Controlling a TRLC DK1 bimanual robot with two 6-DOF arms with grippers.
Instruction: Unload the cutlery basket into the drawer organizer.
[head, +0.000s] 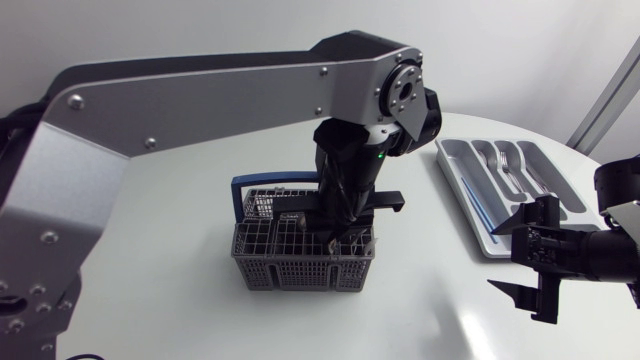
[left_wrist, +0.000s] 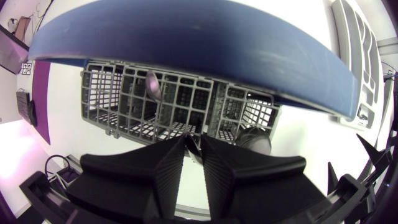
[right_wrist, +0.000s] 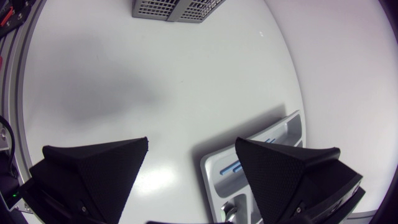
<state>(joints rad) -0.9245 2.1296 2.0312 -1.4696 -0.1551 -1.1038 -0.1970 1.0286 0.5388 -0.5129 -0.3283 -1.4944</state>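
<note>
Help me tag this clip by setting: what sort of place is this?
Probably a robotics lab bench, not a kitchen: a plain white table holds a cutlery basket and a drawer organizer, with a left arm and a right arm over it.

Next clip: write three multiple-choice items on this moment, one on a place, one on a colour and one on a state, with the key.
1. Where is the left pincer?
A) over the drawer organizer
B) at the cutlery basket, reaching into it
C) lying on bare table

2. What colour is the basket's handle?
A) red
B) blue
C) yellow

3. How is the right pincer?
A) open, holding nothing
B) shut on a fork
C) shut on the basket

Key:
1 B: the head view shows it lowered into the basket's top.
2 B: the bar arching over the basket is blue.
3 A: its fingers stand wide apart, with only table between them.
</note>
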